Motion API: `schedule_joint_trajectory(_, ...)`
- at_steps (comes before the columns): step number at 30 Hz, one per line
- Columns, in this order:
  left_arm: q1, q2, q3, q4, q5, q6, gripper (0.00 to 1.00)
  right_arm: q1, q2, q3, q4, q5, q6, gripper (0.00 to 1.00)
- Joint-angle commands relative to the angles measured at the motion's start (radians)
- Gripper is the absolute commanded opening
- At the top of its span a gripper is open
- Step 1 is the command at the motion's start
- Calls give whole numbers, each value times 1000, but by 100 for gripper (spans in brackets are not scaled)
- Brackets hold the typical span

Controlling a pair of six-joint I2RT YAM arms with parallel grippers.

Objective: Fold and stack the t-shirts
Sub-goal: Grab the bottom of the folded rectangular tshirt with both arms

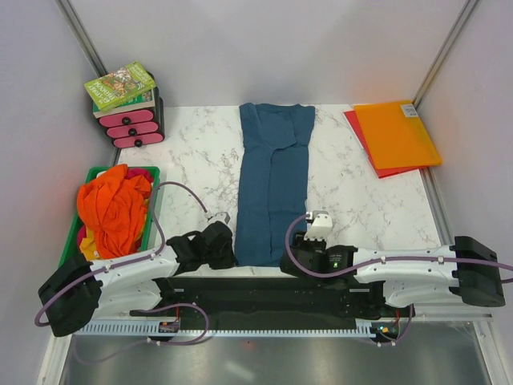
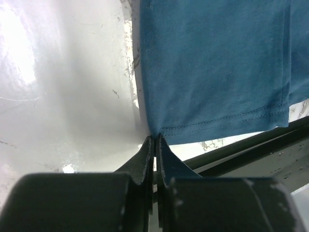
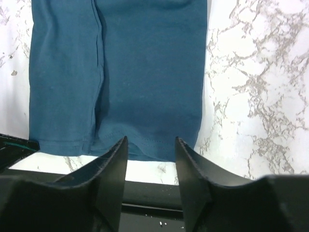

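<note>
Top external cam: teal t-shirt (image 1: 272, 180), a long strip, lies flat just right of green bin (image 1: 100, 170); prob. soft, limp, light, so grab hem corners: left gripper (image 2: 154, 139) pinched on bin-side corner, right gripper (image 3: 151, 145) agape near corner farthest from bin, holding nothing.

T-shirt (image 1: 272, 180) centre, bin (image 1: 100, 170) left — folders (image 1: 397, 132), seemingly stacked, right

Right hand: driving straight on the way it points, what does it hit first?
The blue t-shirt: its near hem lies ahead of the right hand, between the open fingers. Height over the cloth is unclear; it could skim over.
</note>
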Motion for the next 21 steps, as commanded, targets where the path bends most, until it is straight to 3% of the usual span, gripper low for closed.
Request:
schedule_joint_trajectory(1, -6, -25, -20, -19, -34, -11, 2, 27, -28, -35, -78, 47, 111, 56)
schedule_joint_trajectory(7, -5, -22, -23, -19, -35, -20, 2, 28, -60, -130, -53, 36, 191, 61)
schedule_joint_trajectory(16, -6, 4, -12, -16, -32, -19, 2, 28, 73, -107, -13, 10, 180, 59)
schedule_joint_trajectory(21, -6, 10, -12, -16, -31, -20, 2, 25, 72, -101, -23, 24, 191, 59)
